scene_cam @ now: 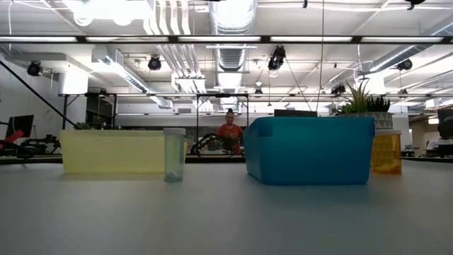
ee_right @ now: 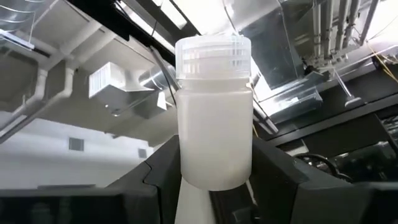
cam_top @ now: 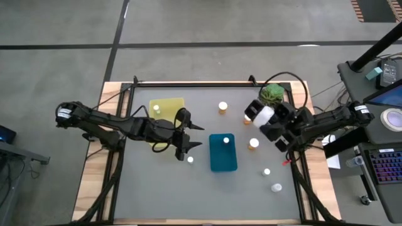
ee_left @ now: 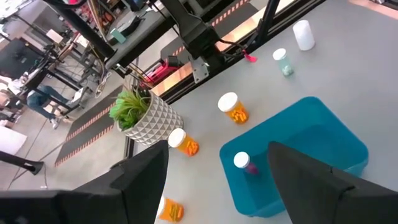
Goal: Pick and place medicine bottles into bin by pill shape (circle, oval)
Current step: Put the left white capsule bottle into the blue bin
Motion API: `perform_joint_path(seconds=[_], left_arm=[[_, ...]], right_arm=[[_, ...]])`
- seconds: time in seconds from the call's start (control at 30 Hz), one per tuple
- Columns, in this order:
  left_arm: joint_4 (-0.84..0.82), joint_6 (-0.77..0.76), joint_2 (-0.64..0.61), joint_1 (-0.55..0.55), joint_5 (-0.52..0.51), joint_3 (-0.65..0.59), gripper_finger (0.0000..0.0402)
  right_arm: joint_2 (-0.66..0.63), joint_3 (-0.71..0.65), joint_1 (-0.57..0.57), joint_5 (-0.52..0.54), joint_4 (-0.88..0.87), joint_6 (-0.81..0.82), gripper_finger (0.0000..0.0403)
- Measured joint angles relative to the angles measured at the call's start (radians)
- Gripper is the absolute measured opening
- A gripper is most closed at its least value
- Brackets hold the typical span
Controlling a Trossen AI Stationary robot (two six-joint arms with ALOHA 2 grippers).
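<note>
You are working over a grey counter (cam_top: pixel 157 188) framed by wooden edges. Your left arm is reaching in from the left, and its left pincer (cam_top: pixel 191 136) is hanging wide open and empty between the yellow bin (cam_top: pixel 168 107) and the teal bin (cam_top: pixel 223 157). Your right arm is coming in from the right, and its right pincer (cam_top: pixel 260 115) is gripping a white medicine bottle (ee_right: pixel 214 112) by the body, lifted off the counter near the potted plant (cam_top: pixel 272 93); the right wrist view is showing that bottle upright between the fingers, cap on.

The teal bin is holding one bottle (ee_left: pixel 244 162) with what seems to be a purple body, though it is small. The yellow bin is holding one white-capped bottle (cam_top: pixel 156 108). A clear bottle (scene_cam: pixel 174 154) is standing upright on the counter near the left pincer. Three orange bottles are standing loose: one (cam_top: pixel 222 107) behind the teal bin, one (cam_top: pixel 247 119) just beside the right pincer, one (cam_top: pixel 253 144) to the right of the teal bin. Two pale bottles (cam_top: pixel 267 171) (cam_top: pixel 276 187) are sitting near the counter's right front corner.
</note>
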Motion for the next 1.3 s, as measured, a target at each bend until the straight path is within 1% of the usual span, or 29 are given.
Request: perform_joint_path(seconds=[0.43, 0.5, 0.67, 0.83, 1.0, 1.2, 1.3], left_arm=[[0.002, -0.009, 0.0, 0.0, -0.006, -0.003, 0.0257], [0.003, -0.029, 0.0, 0.0, -0.006, -0.011, 0.0257], [0.014, -0.089, 0.0, -0.001, -0.006, -0.043, 0.0257], [0.17, -0.106, 0.0, -0.001, -0.003, -0.126, 0.0257], [0.422, -0.108, 0.009, -0.001, 0.014, -0.231, 0.0257], [0.751, -0.123, 0.032, -0.001, 0.039, -0.334, 0.0257], [0.887, -0.176, 0.054, 0.0, 0.088, -0.363, 0.0257]], right_arm=[[-0.005, 0.001, 0.0, -0.001, -0.011, -0.015, 0.015], [-0.01, 0.0, 0.0, -0.002, -0.082, -0.051, 0.015], [-0.018, -0.002, 0.0, -0.001, -0.345, -0.194, 0.015], [-0.006, -0.002, 0.0, 0.0, -0.537, -0.348, 0.015], [0.033, -0.026, 0.0, 0.006, -0.543, -0.409, 0.0151], [0.069, -0.085, 0.002, 0.14, -0.547, -0.485, 0.0151], [0.086, -0.104, 0.011, 0.214, -0.539, -0.523, 0.0151]])
